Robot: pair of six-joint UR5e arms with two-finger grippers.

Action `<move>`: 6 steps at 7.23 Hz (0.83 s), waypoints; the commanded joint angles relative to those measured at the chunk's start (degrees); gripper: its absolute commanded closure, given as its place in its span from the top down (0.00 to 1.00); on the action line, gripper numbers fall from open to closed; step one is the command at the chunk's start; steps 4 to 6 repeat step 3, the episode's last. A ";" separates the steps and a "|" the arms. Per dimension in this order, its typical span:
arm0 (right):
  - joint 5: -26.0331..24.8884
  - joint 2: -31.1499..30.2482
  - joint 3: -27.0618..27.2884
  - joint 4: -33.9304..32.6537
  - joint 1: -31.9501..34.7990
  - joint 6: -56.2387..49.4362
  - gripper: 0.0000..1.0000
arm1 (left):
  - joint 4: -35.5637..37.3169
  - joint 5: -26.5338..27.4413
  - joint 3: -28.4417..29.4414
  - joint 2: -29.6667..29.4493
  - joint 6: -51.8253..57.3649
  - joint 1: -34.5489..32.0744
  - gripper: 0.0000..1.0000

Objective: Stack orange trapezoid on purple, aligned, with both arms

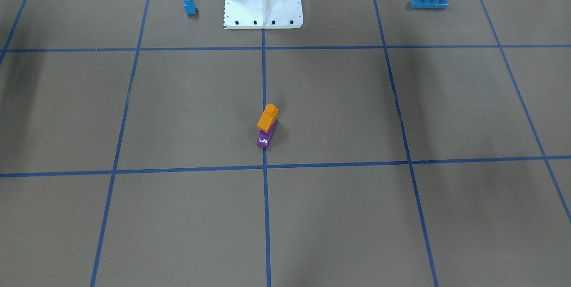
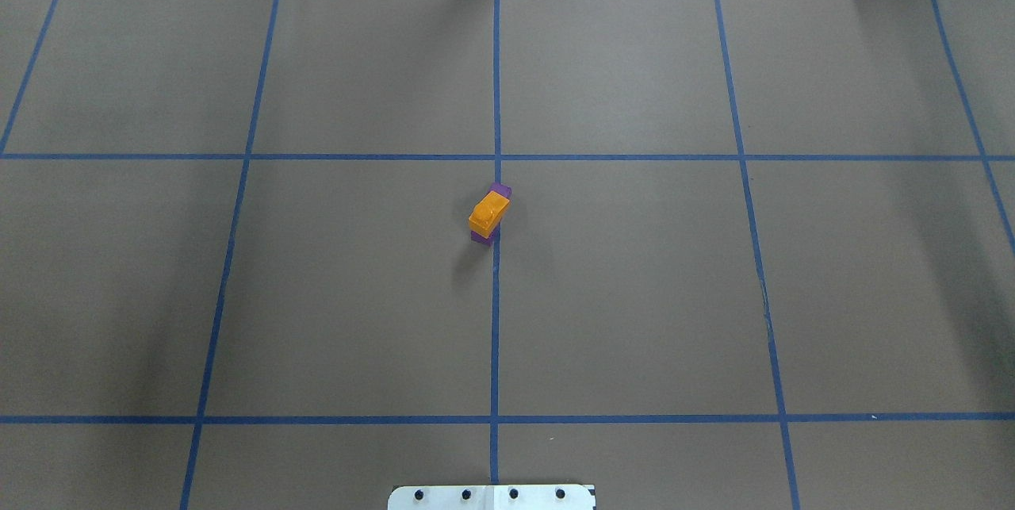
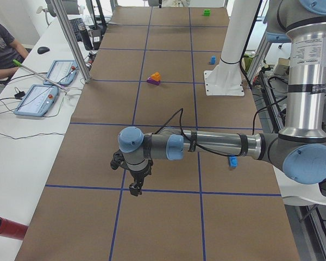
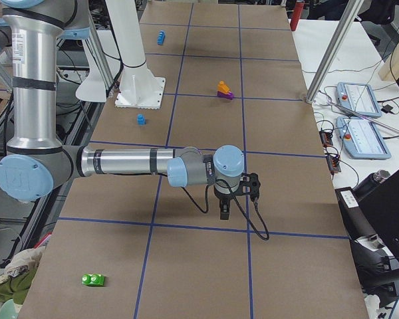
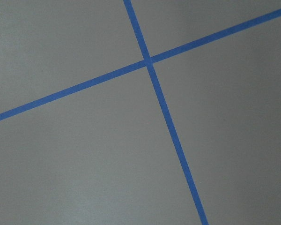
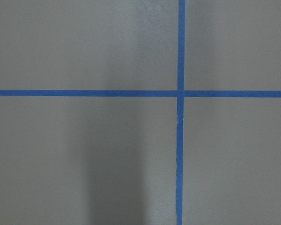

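Observation:
The orange trapezoid [image 1: 267, 117] sits on top of the purple brick [image 1: 264, 139] at the table's middle, on the centre tape line. In the overhead view the orange trapezoid [image 2: 488, 210] covers most of the purple brick [image 2: 501, 190], turned slightly off its line. The left gripper [image 3: 135, 187] shows only in the exterior left view, well above the table near that end, far from the stack [image 3: 154, 79]. The right gripper [image 4: 224, 211] shows in the exterior right view and at the very top edge of the exterior left view, likewise far from the stack [image 4: 223, 90]. Both are open. Both wrist views show only brown paper and blue tape.
A small blue single-stud brick [image 1: 189, 5] and a long blue four-stud brick [image 1: 429, 1] lie beside the white robot base [image 1: 263, 1]. A green brick [image 4: 93, 280] lies near the right end. Operator tablets [image 3: 38, 100] and a seated person are along the far side.

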 commanded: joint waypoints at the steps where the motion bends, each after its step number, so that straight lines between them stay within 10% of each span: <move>1: -0.36 0.13 0.00 0.00 0.02 -0.01 1.00 | -0.02 -0.02 0.00 -0.09 -0.09 0.00 1.00; 6: -0.36 0.13 -0.17 0.00 0.02 0.08 1.00 | -0.02 -0.02 0.00 -0.09 -0.18 0.00 1.00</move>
